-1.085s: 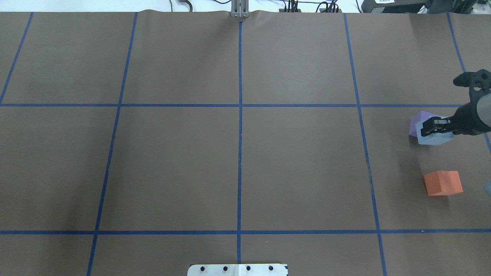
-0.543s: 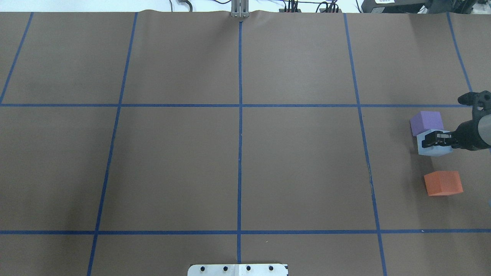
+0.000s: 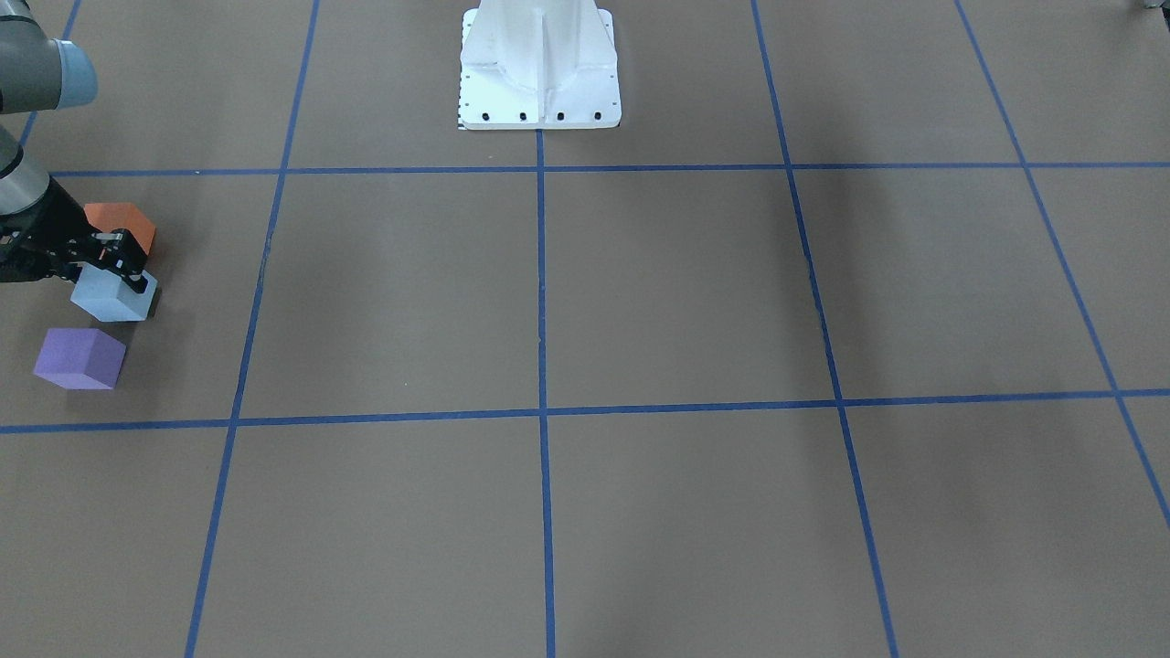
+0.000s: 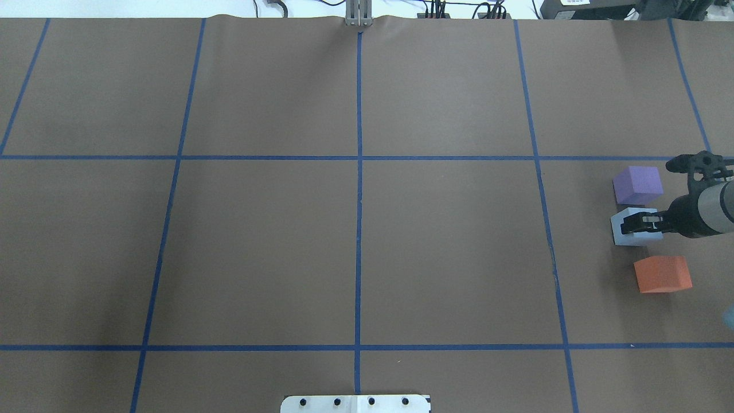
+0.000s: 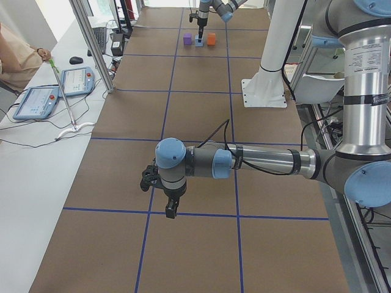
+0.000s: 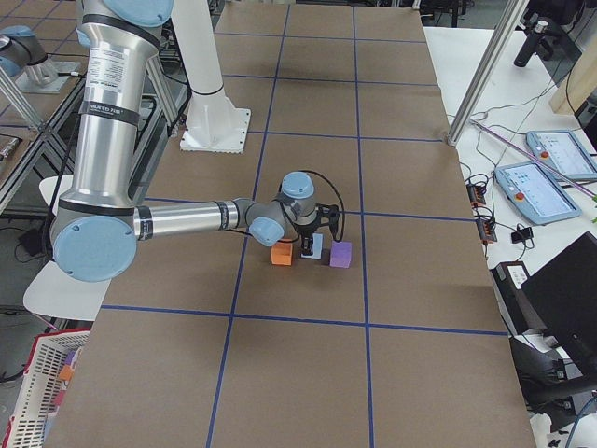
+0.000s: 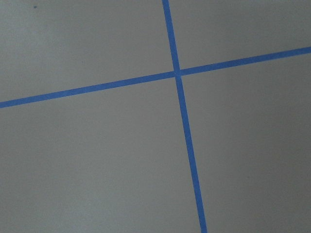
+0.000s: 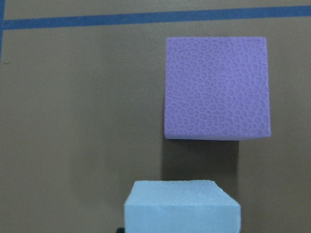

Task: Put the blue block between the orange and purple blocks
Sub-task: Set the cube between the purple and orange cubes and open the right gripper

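Blue block [image 4: 631, 238] sits at the far right of the overhead frame, between the jaws of the right gripper [image 4: 631, 223], whose two dark fingers are opening at its opposite sides from above as the arm reaches in from the right edge. I see the purple block [image 4: 637, 183] just above it in that frame and the orange block [image 4: 662, 274] just below and slightly to the right, so the blue one lies between the two. A strip of brown table [image 4: 447, 229] shows between blue and orange. The right wrist camera shows a shadowed gap between the blue block at its bottom edge and the purple one above. I cannot tell whether the blue block's underside touches the paper. In the front-facing view the same row runs down the left edge, orange uppermost, purple lowest. The left gripper [image 5: 171, 210] hangs well above the table in the lower middle of the left side view, well apart from the blocks. I cannot tell how its jaws stand. Its wrist camera shows only a crossing of blue tape lines [image 7: 177, 73].
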Controlling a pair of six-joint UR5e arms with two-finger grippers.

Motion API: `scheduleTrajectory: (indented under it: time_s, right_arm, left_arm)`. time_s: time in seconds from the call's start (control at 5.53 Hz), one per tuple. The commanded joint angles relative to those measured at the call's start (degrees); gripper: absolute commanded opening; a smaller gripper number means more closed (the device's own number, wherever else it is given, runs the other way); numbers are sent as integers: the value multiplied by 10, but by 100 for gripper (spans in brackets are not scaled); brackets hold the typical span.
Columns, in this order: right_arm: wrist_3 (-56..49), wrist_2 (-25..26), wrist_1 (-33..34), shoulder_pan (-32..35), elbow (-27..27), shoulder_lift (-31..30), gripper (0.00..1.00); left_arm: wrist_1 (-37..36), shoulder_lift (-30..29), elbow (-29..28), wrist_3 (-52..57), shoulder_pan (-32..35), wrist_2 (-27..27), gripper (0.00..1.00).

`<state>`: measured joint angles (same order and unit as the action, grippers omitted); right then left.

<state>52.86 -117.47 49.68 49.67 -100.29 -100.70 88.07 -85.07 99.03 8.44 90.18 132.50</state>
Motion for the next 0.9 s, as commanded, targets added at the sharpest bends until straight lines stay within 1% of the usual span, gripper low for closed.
scheduleTrajectory:
  time_s: [0.0,0.18,0.36,0.54,0.72]
  right_arm:
    - [-75,-14,5,22,0,-11,100]
    - [-129,-51,29,78,-2,-10,100]
    - [-228,-85,95,154,-6,-7,100]
    - [-305,-106,173,210,-12,12,100]
    - [-324,-107,248,231,-34,49,100]
  left_arm:
    - [0,0,-1,0,-1,0,100]
    - [0,0,0,0,-1,0,100]
    - [1,0,0,0,-1,0,100]
    - [1,0,0,0,-1,0,100]
    - [1,0,0,0,-1,0,100]
